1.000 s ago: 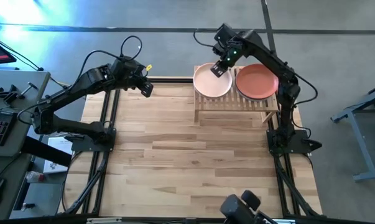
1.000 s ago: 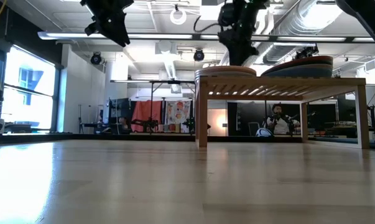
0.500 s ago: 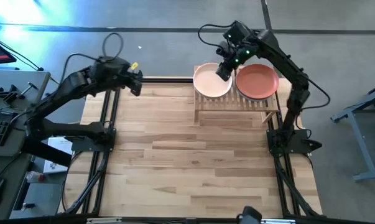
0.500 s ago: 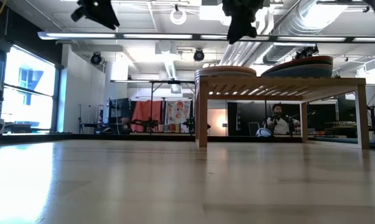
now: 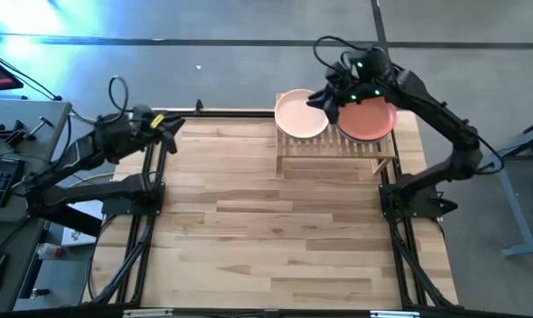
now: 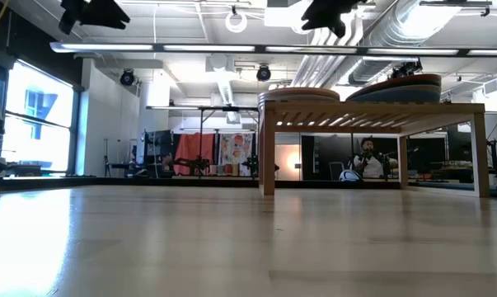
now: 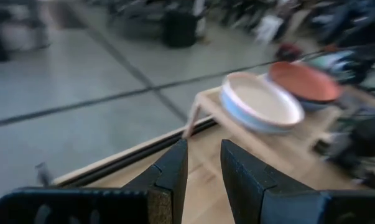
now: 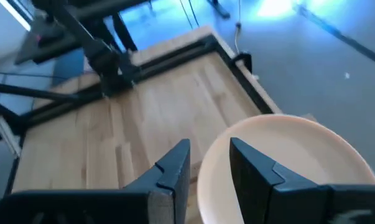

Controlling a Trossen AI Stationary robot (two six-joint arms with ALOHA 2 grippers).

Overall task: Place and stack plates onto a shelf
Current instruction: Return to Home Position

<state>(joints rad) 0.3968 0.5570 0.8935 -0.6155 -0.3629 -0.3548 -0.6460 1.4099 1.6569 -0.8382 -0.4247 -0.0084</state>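
The shelf (image 5: 337, 148) stands at the table's far right on its legs (image 6: 268, 148). Two stacks of plates rest on its slats. The left stack is topped by a peach plate (image 5: 301, 113) (image 8: 287, 162) (image 7: 262, 102). The right stack is topped by an orange-red plate (image 5: 366, 117) (image 7: 305, 81) and sits tilted in the low view (image 6: 396, 85). My right gripper (image 5: 323, 99) (image 8: 210, 165) hangs high above the gap between the stacks, its fingers close together. My left gripper (image 5: 169, 128) (image 7: 204, 165) is raised by the table's far left corner, slightly open, touching nothing.
Bare wooden tabletop (image 5: 266, 221) stretches in front of the shelf. Black frame rails run along the table's left (image 5: 151, 203) and right (image 5: 394, 230) sides. A bench with tools (image 5: 10, 150) stands left of the table. A person (image 6: 366, 157) sits in the room behind.
My right gripper has risen well clear of the peach plate. My left gripper has drawn back toward the table's left edge and climbed. The plates and shelf have stayed put.
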